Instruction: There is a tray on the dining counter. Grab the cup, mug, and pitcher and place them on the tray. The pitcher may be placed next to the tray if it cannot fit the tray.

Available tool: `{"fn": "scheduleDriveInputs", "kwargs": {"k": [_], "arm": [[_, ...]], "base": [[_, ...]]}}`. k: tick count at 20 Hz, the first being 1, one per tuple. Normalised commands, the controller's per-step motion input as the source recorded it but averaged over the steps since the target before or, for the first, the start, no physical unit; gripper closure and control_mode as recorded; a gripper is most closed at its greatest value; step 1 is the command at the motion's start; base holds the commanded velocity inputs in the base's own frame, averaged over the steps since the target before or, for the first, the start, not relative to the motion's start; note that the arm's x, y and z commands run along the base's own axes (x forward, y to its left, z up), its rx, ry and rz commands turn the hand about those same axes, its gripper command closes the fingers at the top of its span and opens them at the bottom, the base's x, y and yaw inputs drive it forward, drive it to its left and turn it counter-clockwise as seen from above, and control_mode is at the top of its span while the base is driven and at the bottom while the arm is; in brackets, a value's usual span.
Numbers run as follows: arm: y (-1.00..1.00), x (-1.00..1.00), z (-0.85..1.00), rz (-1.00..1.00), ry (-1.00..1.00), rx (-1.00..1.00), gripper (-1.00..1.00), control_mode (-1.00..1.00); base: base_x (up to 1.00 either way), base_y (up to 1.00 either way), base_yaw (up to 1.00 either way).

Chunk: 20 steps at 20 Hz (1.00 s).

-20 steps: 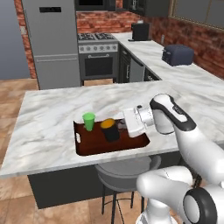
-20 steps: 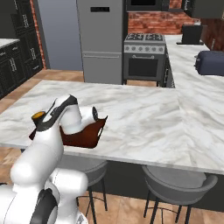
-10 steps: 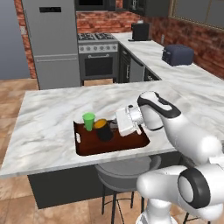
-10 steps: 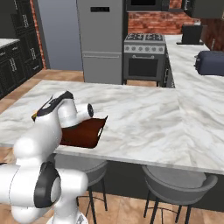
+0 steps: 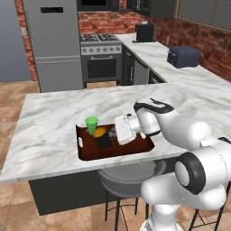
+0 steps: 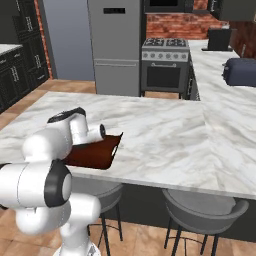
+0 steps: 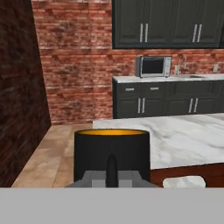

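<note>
We find no text, label, brand, number or sign that we can read in any of the views; the dark panel on the fridge door is too blurred for us to tell whether it carries any characters, and the microwave front shows us no legible marking

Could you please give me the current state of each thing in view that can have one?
Mug: tilted over the tray, gripped at its side.
Cup: upright on the tray, beside the mug, not held.
Tray: flat on the dining counter, near its front edge.
Gripper: jaws shut on the mug.
</note>
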Motion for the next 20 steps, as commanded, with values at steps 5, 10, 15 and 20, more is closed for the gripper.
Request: {"fn": "scheduleDriveInputs", "kwargs": {"k": [5,10,15,20], "arm": [[0.0,0.1,-0.27,0.01,0.0,0.0,1.0,-1.0],[0.0,0.28,-0.09,0.0,-0.01,0.0,1.0,-1.0],[0.0,0.36,-0.08,0.0,0.0,0.0,1.0,-1.0],[0.08,0.25,-0.03,0.0,0.0,0.0,1.0,-1.0]], "base": [[0.0,0.0,0.0],[0.0,0.0,0.0],[0.0,0.0,0.0],[0.0,0.0,0.0]]}}
